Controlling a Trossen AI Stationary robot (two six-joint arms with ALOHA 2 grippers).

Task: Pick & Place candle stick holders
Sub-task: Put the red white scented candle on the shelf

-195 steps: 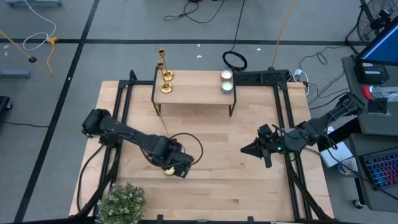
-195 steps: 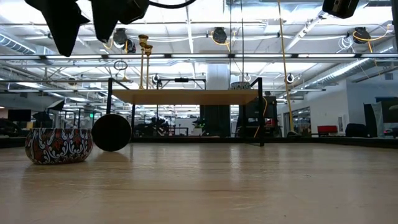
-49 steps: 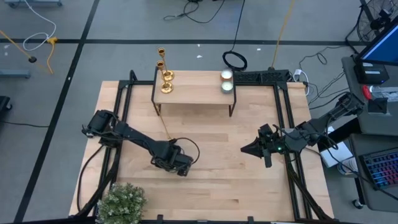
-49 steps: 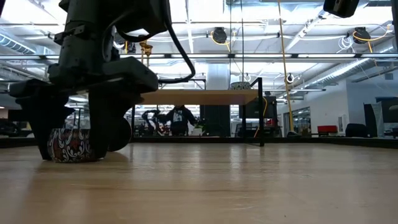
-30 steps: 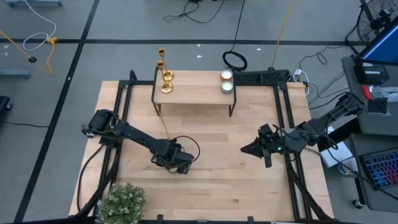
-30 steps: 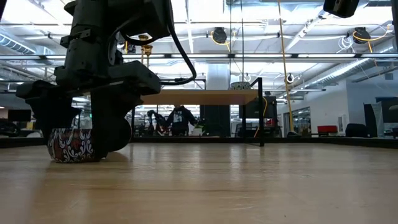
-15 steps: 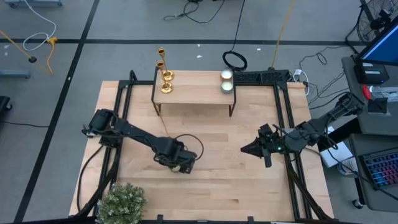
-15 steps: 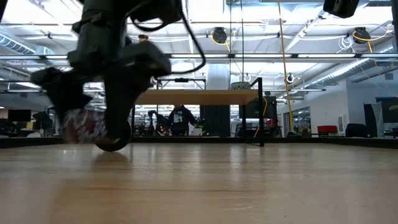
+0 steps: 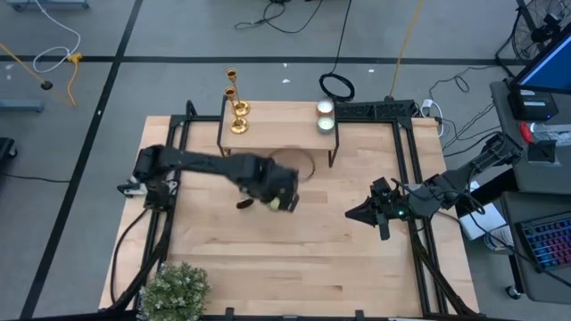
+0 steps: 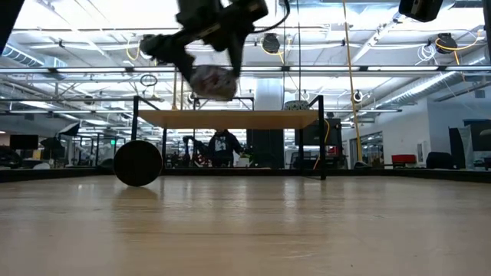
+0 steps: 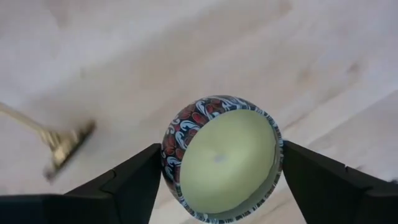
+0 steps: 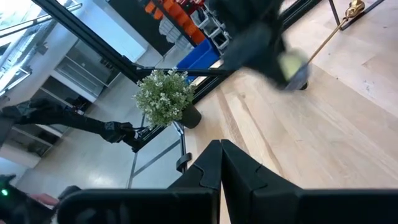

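Two candlesticks (image 9: 235, 100) stand on the shelf (image 9: 278, 135) at 11 o'clock; a third (image 11: 57, 138) lies on the surface (image 9: 312, 232). The left hand (image 9: 275, 198) grips a candle (image 11: 221, 158), mid-air. The right hand (image 9: 368, 214), closed and empty, waits at 3 o'clock.

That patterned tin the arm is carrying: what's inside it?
The round tin with the red, blue and white pattern, held between the left tool's fingers, is filled nearly to the rim with smooth pale yellow-green wax. Anything beneath the wax is covered.
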